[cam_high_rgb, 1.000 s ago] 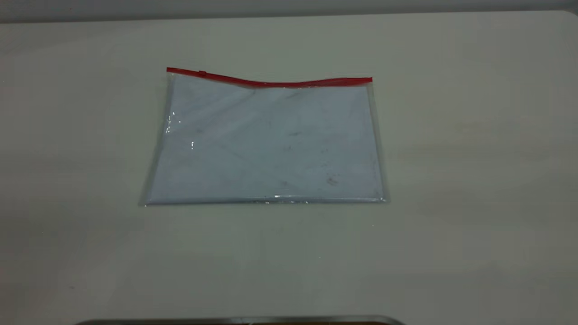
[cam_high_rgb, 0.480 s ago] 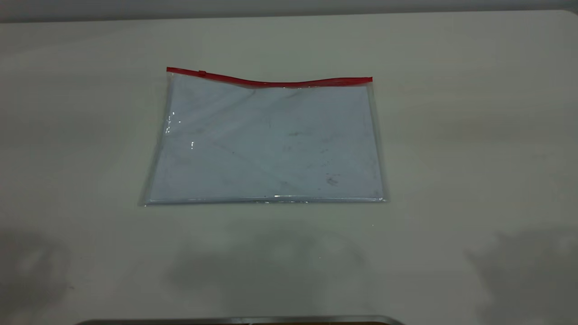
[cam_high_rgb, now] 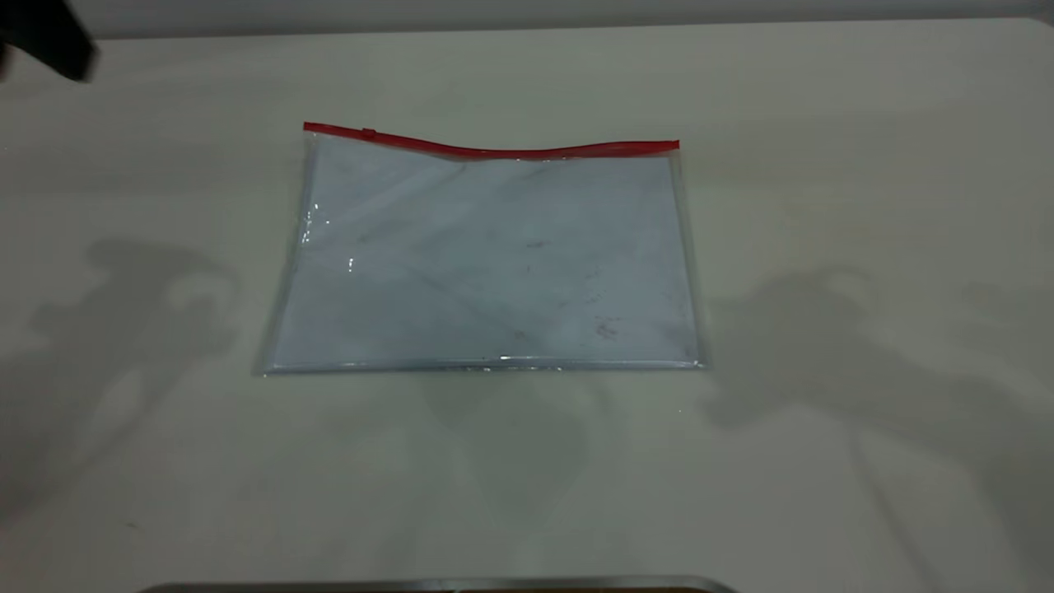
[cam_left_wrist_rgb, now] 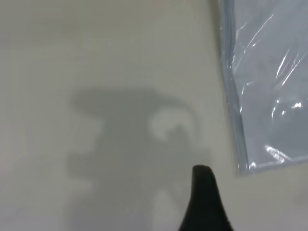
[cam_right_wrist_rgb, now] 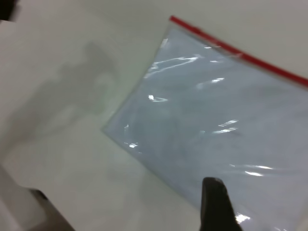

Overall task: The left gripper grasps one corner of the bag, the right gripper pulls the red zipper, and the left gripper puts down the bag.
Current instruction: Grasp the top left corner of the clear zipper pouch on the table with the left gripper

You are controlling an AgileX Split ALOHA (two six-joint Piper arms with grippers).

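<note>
The bag [cam_high_rgb: 486, 263] lies flat on the white table, clear and scuffed, with white sheets inside. The red zipper [cam_high_rgb: 494, 150] runs along its far edge, with the small slider tab [cam_high_rgb: 369, 132] near the left corner of the bag [cam_high_rgb: 307, 128]. A black part of the left arm [cam_high_rgb: 45, 37] shows at the far left. In the left wrist view my left gripper [cam_left_wrist_rgb: 204, 192] hangs above bare table beside a plain clear corner [cam_left_wrist_rgb: 245, 166]. In the right wrist view my right gripper [cam_right_wrist_rgb: 214, 202] hangs over the bag [cam_right_wrist_rgb: 211, 120], away from the red zipper [cam_right_wrist_rgb: 240, 50]. Nothing touches the bag.
Arm shadows fall on the table [cam_high_rgb: 865, 165] left and right of the bag. A dark metal rim [cam_high_rgb: 436, 585] lines the near edge. The table's far edge [cam_high_rgb: 527, 29] runs behind the bag. A grey rig part [cam_right_wrist_rgb: 29, 207] shows beside the table in the right wrist view.
The arms' shadows have spread over the table towards the bag from both sides. A black part of the left arm has come into view at the far left. The bag has not moved.
</note>
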